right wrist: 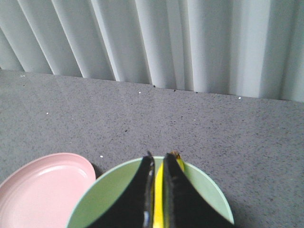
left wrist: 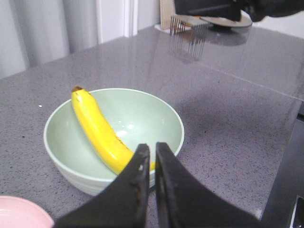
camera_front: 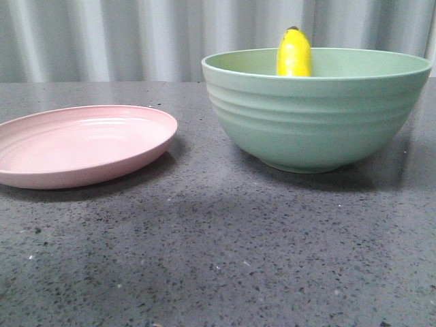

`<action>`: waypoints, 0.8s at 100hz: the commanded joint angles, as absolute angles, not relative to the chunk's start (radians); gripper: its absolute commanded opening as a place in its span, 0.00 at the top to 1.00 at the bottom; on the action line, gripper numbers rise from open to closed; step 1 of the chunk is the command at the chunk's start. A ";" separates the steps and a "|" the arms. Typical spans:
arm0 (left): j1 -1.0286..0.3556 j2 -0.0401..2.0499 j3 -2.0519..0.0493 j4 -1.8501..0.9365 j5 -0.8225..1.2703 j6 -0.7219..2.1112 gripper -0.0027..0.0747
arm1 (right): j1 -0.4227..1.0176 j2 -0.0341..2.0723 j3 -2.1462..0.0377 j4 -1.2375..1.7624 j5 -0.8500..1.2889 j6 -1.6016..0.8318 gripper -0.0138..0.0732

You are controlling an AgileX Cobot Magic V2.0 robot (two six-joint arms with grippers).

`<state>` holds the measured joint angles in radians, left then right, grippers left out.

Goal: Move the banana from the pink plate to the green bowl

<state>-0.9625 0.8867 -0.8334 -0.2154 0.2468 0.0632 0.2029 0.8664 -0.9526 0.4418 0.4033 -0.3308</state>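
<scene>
The banana (camera_front: pixel 293 53) leans inside the green bowl (camera_front: pixel 313 116), its dark tip sticking up over the far rim. The pink plate (camera_front: pixel 82 143) lies bare to the bowl's left. Neither gripper shows in the front view. In the left wrist view my left gripper (left wrist: pixel 152 149) is shut and empty, held above the bowl's near rim (left wrist: pixel 156 114), with the banana (left wrist: pixel 97 128) lying free in the bowl. In the right wrist view my right gripper (right wrist: pixel 158 156) is shut and high over the bowl (right wrist: pixel 104 190). The banana (right wrist: pixel 159 199) shows far below through the thin slit between the fingers.
A pleated grey curtain (camera_front: pixel 136 34) hangs behind the speckled grey table (camera_front: pixel 218 259). The left wrist view shows a small wire rack (left wrist: pixel 190 26) and a dark arm part (left wrist: pixel 213 7) at the far table edge. The plate also shows in both wrist views (left wrist: pixel 19 213) (right wrist: pixel 42 190).
</scene>
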 commanded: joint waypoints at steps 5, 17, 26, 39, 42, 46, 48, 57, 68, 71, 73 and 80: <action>-0.969 0.771 -0.759 -0.218 0.120 0.067 0.99 | 0.197 0.742 -0.873 0.441 0.299 -0.368 0.92; -0.969 0.651 -0.650 -0.218 0.082 0.067 0.99 | 0.197 0.619 -0.758 0.441 0.239 -0.372 0.92; -0.969 0.574 -0.568 -0.218 0.049 0.067 0.99 | 0.197 0.517 -0.671 0.441 0.199 -0.374 0.92; -0.969 0.459 -0.465 -0.218 0.020 0.067 0.99 | 0.197 0.371 -0.552 0.440 0.162 -0.383 0.92; -0.969 0.437 -0.439 -0.218 0.016 0.067 0.99 | 0.197 0.339 -0.520 0.440 0.157 -0.383 0.92; -0.969 0.404 -0.414 -0.218 0.010 0.067 0.99 | 0.197 0.292 -0.488 0.439 0.149 -0.383 0.92; -0.969 0.388 -0.400 -0.218 0.008 0.067 0.99 | 0.197 0.268 -0.469 0.439 0.146 -0.383 0.92; -0.969 0.325 -0.344 -0.218 0.000 0.067 0.99 | 0.197 0.171 -0.397 0.439 0.138 -0.383 0.92; -0.969 0.270 -0.286 -0.218 -0.019 0.067 0.99 | 0.197 0.071 -0.332 0.439 0.138 -0.383 0.92; -0.969 0.255 -0.275 -0.218 -0.019 0.067 0.99 | 0.197 0.050 -0.318 0.439 0.140 -0.383 0.92; -0.969 0.249 -0.267 -0.218 -0.019 0.067 0.99 | 0.197 0.036 -0.310 0.439 0.140 -0.383 0.92; -0.969 0.226 -0.241 -0.218 -0.017 0.067 0.99 | 0.197 -0.005 -0.283 0.439 0.144 -0.383 0.92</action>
<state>-0.9625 0.2389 -0.2388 -0.2154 0.0716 0.0632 0.2029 0.0329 -0.2893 0.4396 0.2218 -0.3698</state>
